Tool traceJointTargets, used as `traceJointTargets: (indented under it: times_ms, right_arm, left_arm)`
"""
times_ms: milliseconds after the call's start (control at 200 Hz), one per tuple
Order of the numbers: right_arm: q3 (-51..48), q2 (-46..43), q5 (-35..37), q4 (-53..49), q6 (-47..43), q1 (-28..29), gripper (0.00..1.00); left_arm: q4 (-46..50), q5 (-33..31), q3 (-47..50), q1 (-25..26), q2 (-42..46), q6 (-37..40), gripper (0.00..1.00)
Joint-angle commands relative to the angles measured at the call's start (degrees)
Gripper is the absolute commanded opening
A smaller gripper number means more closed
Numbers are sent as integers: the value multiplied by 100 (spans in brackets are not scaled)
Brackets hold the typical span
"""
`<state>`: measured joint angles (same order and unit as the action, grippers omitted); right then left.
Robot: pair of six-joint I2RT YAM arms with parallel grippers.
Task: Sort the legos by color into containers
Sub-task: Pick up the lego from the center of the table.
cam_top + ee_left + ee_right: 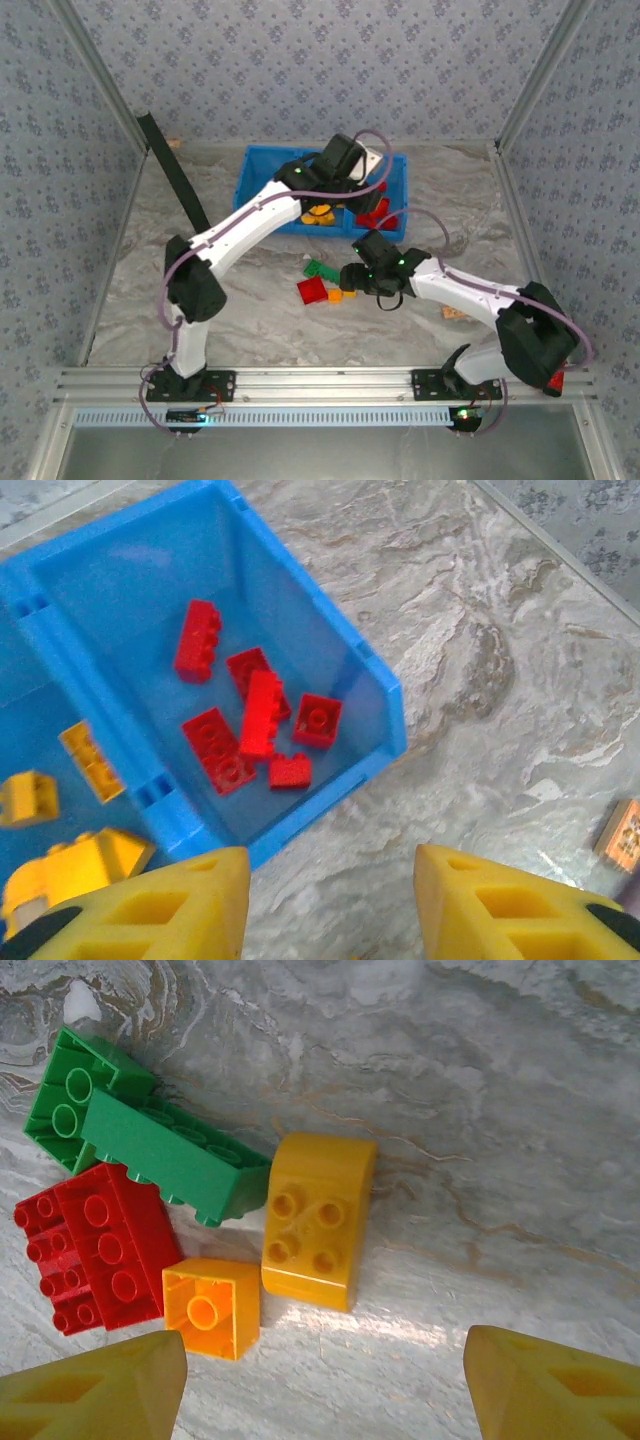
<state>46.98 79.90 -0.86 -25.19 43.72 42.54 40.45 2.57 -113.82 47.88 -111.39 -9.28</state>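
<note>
Legos (315,1220) tiny from above show their studs plainly from right wrist.

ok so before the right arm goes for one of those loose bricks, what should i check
1. Right gripper open, nothing between its fingers: ok.
2. Yellow curved brick lies ahead, in line with the gap: ok.
3. Room around it: not ok; the small orange brick and a green brick sit close beside it.
4. Left gripper open and empty: ok.
5. Way to the blue tray: not ok; in the top view the left arm hangs over it.
6. End compartment holds only red bricks: ok.
</note>
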Motion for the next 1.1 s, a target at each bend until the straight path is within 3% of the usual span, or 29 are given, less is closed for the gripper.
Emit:
traceJointTargets:
  times_ms: [0,490,795,965,1094]
  right_arm:
    - [222,261,86,120,86,34,74]
    - [398,1298,6,188,-102,43,64]
    - [656,1687,198,-119,-374,49,40]
    - [890,1513,292,-630,-683,41,34]
    - [1257,1103,448,-1436,-1066,-17,33]
  left_arm:
    - [-397,-181,602,-139,616,178,48]
    - [-182,-802,2422,-445,2340,169,49]
    - [121,-871,3248,-499,3026,-31,49]
    - [457,-686,3755,-461,3194,-783,49]
    - [466,-712,4336,-83,3309,-1678,49]
